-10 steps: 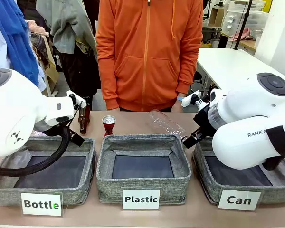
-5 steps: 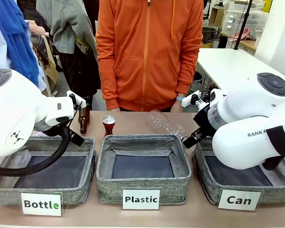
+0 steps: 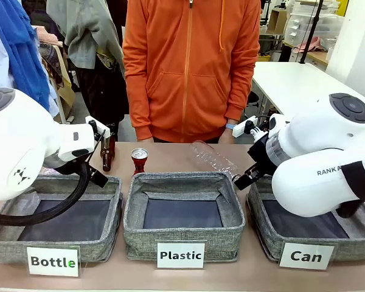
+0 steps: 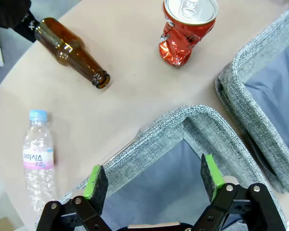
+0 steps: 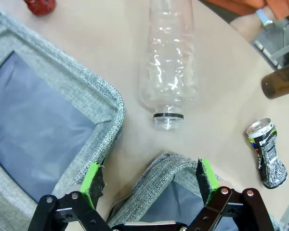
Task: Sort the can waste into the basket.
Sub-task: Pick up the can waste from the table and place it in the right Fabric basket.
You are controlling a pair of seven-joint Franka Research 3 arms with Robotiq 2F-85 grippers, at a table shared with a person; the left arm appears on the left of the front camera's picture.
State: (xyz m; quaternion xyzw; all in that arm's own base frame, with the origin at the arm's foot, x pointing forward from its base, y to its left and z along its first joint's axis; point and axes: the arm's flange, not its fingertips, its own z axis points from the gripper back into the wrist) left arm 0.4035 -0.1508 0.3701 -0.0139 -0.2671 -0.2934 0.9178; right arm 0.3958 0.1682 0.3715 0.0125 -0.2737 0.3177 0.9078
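A red can (image 3: 139,160) with a silver top stands behind the middle bin; in the left wrist view the red can (image 4: 188,31) is dented and upright. A crushed dark can (image 5: 267,151) lies on the table beyond the far corner of the Can basket (image 3: 261,226), whose grey rim (image 5: 168,162) sits just under my right gripper (image 5: 147,178). That gripper is open and holds nothing. My left gripper (image 4: 153,175) is also open and empty, hovering over the far corner of the Bottle bin (image 4: 183,120).
A clear plastic bottle (image 3: 214,159) lies behind the Plastic bin (image 3: 182,240). A brown glass bottle (image 4: 77,60) and a small water bottle (image 4: 38,163) lie near the Bottle bin (image 3: 55,234). Another brown bottle (image 5: 282,82) is by the dark can. A person in orange stands at the far edge.
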